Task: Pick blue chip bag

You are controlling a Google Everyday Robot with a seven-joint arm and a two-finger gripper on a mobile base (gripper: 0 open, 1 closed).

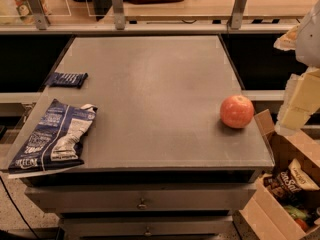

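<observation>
Closest of all, the cardboard box (pixel 280 184) stands on the floor below and a little to the right of the apple (pixel 236 111), open-topped and holding several snack packets. Left of the box, beneath the apple, run the drawer fronts (pixel 142 202) of the grey table (pixel 150 94). The apple sits on the tabletop close to the front corner on the camera's right. The blue chip bag (pixel 52 136) lies far across the tabletop from the apple, at the opposite front corner. It is a crumpled navy bag with white panels, flat on its side, its lower end reaching just over the table's edge. Farther back than the bag, and likewise well to the left of the apple, a small flat dark blue wrapper (pixel 66 79) rests near the table's edge; it is not the target. The gripper (pixel 295 111) hangs to the right of the apple, just beyond the table's side and roughly level with the apple in the picture. Only pale blocky parts of it show at the border, and whether it is open or closed cannot be told. It is well apart from the bag, which lies untouched. On this showing the pick has not begun: the reach across the table past the apple, the grasp and the lift are all left to do.
</observation>
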